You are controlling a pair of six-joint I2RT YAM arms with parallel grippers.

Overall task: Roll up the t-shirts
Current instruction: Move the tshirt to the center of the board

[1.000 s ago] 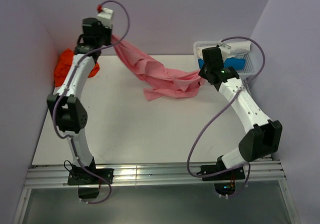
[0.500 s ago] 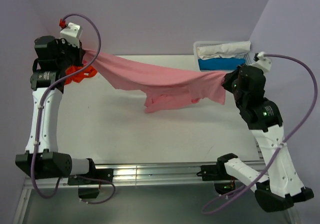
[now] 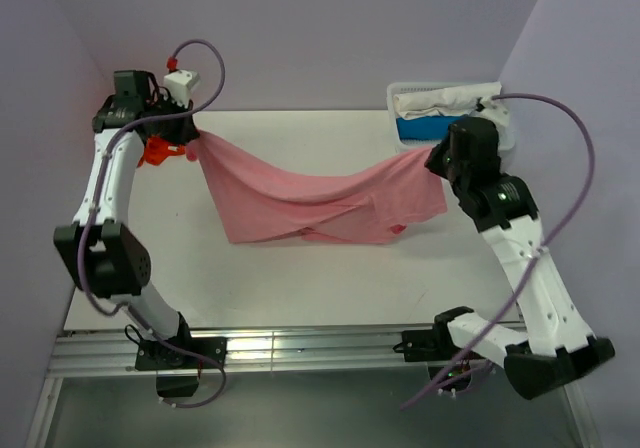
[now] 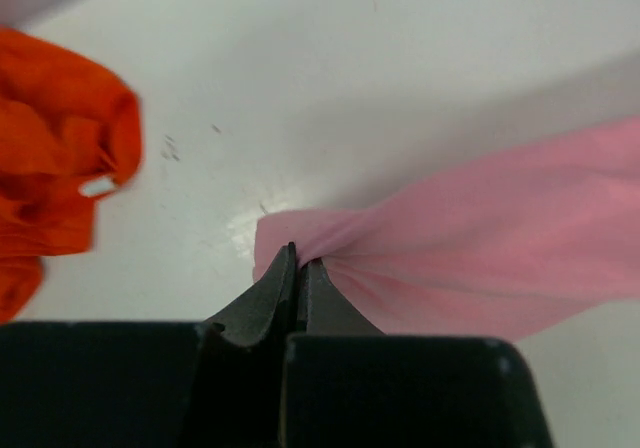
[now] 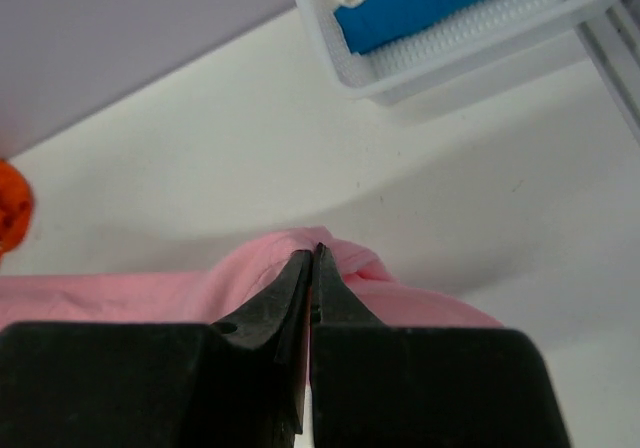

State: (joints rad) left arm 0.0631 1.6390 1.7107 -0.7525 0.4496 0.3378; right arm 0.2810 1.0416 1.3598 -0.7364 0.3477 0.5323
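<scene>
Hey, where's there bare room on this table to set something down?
Widest bare patch of the white table: the near strip between the hanging hem of the light pink t-shirt and the metal rail. A narrower strip runs behind it, along the back wall. Crowded: the crumpled orange t-shirt far left, the white mesh basket far right.

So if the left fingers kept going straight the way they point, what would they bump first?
Beyond the pink t-shirt pinched in the left fingers, probably the white table. The orange t-shirt sits off to the side, out of that line, though depth is hard to judge.
</scene>
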